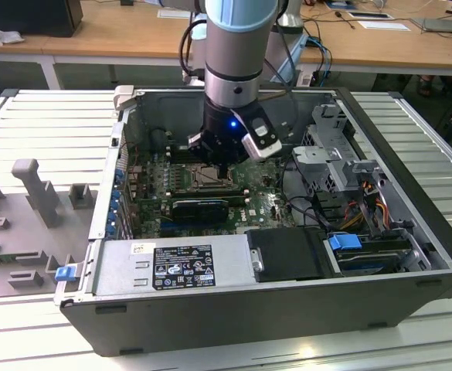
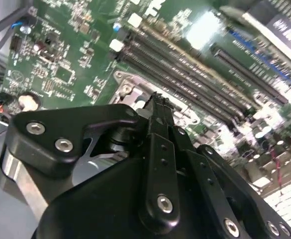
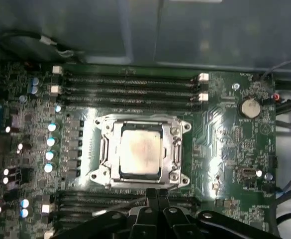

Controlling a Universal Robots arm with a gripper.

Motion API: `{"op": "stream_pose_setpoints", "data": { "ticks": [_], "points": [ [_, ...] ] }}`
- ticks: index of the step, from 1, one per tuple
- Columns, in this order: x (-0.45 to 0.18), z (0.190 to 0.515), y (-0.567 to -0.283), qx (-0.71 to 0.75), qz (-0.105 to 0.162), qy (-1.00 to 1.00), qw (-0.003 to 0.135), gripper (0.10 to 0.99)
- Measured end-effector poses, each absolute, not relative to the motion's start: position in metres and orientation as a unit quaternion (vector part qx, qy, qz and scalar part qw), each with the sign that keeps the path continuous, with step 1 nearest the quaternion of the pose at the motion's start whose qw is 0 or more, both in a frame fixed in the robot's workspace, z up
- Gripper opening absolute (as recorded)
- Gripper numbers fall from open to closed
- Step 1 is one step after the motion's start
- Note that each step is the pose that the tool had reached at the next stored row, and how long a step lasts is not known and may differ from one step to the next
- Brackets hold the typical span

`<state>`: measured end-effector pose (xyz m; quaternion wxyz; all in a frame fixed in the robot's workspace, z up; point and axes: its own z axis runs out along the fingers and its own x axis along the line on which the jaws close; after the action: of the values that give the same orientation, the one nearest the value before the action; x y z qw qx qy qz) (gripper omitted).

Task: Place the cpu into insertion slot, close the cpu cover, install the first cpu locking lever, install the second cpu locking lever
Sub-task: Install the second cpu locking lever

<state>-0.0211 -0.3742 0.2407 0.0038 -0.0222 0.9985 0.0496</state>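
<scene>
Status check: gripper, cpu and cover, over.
Gripper shut, empty, at the socket's edge. Cpu seated in insertion slot. Cpu cover down over it. Nothing in the way.

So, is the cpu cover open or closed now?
Closed: in the first wrist view the cpu cover lies flat, framing the cpu in its window.

Your exterior view is evenly lit from overhead, with deep shadow inside the case (image 1: 287, 309) under the arm. A blue light glows just above the gripper (image 1: 224, 165). In the second wrist view, glare whites out the green board (image 2: 75, 64) beyond the fingertips (image 2: 157, 99), everything soft. First wrist view dim, slightly blurred.
</scene>
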Motion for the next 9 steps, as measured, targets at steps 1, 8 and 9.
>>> {"op": "stream_pose_setpoints", "data": {
  "ticks": [1,8,9],
  "points": [
    [-0.024,0.240,-0.377,-0.023,0.050,0.998,0.004,0.106],
    [-0.058,0.237,-0.378,-0.025,0.054,0.998,0.004,0.106],
    [-0.060,0.235,-0.378,-0.026,0.054,0.998,0.004,0.106]
  ]
}}
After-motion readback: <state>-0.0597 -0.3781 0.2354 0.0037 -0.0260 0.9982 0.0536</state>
